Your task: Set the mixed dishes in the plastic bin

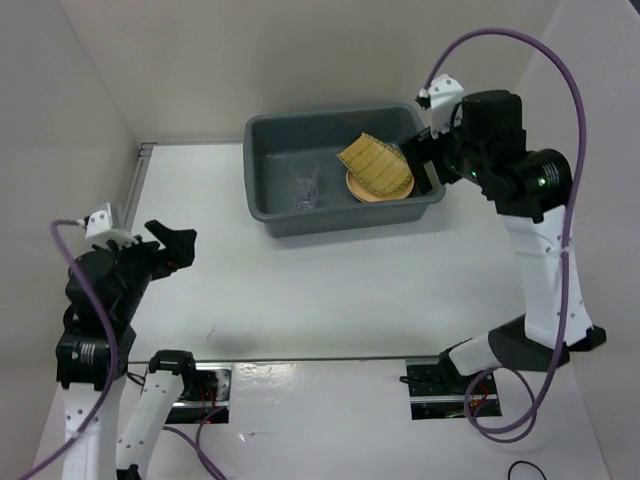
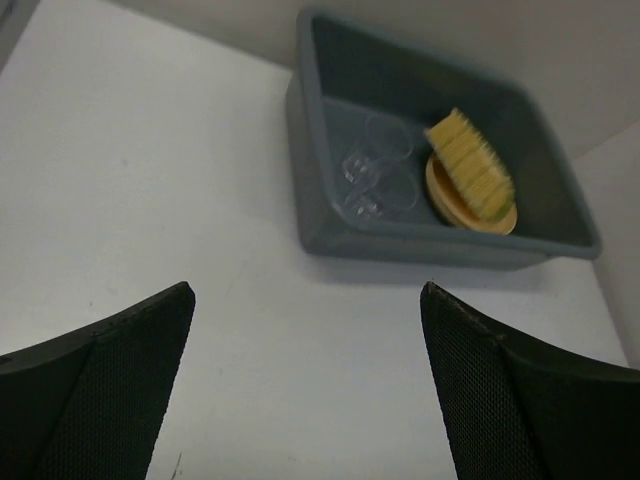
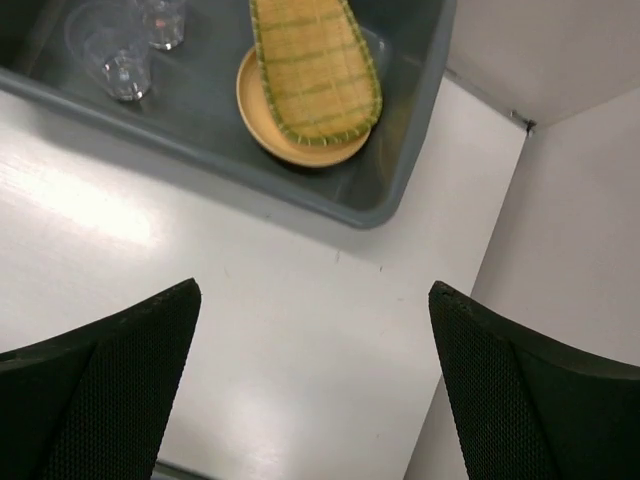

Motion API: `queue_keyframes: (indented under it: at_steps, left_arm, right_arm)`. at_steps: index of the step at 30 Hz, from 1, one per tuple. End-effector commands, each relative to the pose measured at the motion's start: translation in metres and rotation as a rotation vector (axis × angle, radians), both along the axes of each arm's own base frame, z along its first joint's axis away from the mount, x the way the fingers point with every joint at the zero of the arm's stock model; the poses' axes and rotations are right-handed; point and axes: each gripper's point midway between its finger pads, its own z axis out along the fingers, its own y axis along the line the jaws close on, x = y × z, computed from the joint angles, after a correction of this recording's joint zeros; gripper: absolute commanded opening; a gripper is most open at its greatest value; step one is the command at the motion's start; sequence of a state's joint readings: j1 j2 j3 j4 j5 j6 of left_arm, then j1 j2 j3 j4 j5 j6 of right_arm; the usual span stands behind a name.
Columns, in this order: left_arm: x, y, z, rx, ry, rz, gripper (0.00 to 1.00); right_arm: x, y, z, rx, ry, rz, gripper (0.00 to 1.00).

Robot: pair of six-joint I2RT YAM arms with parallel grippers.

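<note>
The dark-grey plastic bin [image 1: 262, 205] stands at the back middle of the table. In it lie a tan plate [image 1: 362, 190] with the woven bamboo tray [image 1: 376, 164] on top, and clear cups [image 1: 304, 183] to their left. The bin also shows in the left wrist view [image 2: 330, 235] and the right wrist view [image 3: 420, 120], with tray [image 3: 312, 62], plate [image 3: 262, 130] and cups [image 3: 112, 48] inside. My right gripper [image 1: 425, 165] is open and empty at the bin's right end. My left gripper [image 1: 172, 245] is open and empty at the left, well short of the bin.
White walls enclose the table at the back and both sides; the right wall [image 3: 580, 250] is close to the bin's right end. A metal rail [image 1: 300, 358] crosses the near edge by the arm bases.
</note>
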State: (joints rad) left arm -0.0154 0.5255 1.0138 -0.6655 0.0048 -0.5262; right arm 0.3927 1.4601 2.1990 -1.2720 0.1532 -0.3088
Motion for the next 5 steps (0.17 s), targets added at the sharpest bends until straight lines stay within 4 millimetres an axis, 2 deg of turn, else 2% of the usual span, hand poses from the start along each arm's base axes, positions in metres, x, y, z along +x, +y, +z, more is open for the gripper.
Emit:
queue_keyframes:
  at_steps: [1,2,3,5]
  left_arm:
    - [0.009,0.001,0.046,-0.006,-0.217,0.004,1.00]
    - [0.011,-0.002,0.040,-0.007,-0.191,-0.008,1.00]
    - [0.014,-0.004,0.038,-0.009,-0.180,-0.020,1.00]
    - [0.012,-0.010,0.032,-0.035,-0.187,-0.051,1.00]
  right_arm:
    - [-0.011,-0.021,-0.029,-0.006,0.092,-0.033,0.99]
    - [-0.015,-0.029,-0.030,-0.016,0.091,-0.029,0.99]
    - [-0.028,-0.037,-0.031,-0.018,0.086,-0.032,0.99]
    - [-0.037,-0.052,-0.030,-0.003,0.059,-0.076,0.99]
